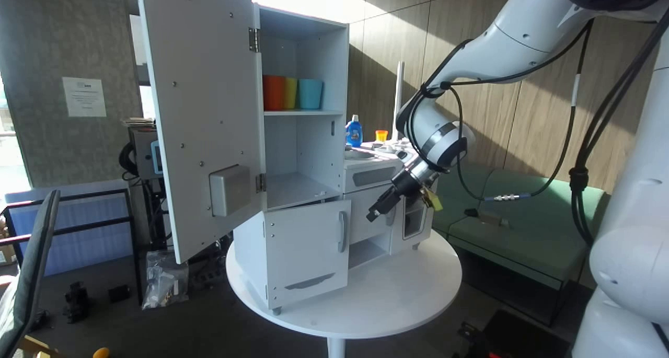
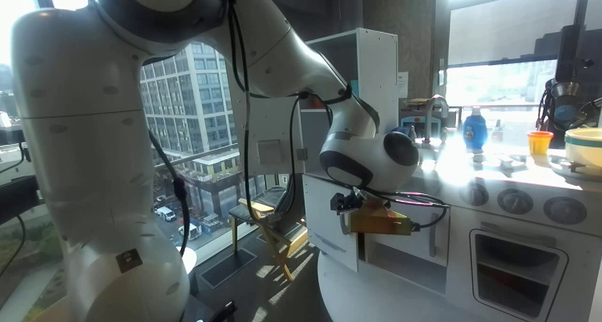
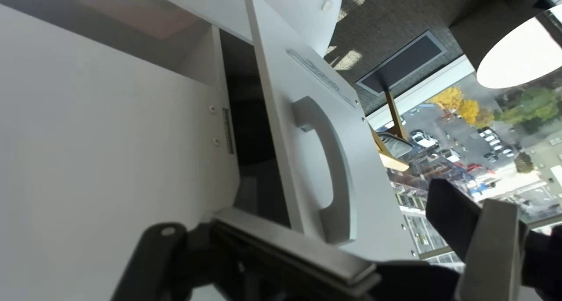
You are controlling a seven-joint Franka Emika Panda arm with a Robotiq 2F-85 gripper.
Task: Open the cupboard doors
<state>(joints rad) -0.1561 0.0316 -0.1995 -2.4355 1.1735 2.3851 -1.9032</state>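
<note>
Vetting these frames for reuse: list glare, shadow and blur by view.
Glare blows out part of the worktop near the blue bottle in an exterior view; diagonal shadows cut the panelled wall in an exterior view; in the wrist view, the gripper fingers look soft, the door handle crisper.

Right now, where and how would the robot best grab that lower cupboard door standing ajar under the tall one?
Probably by the middle of the curved handle on the lower cupboard door, from the front, closing sideways across the bar. The handle runs upright and bows outward, leaving a gap behind it. It sits near the door's free edge, so pulling there should swing it wider.
</note>
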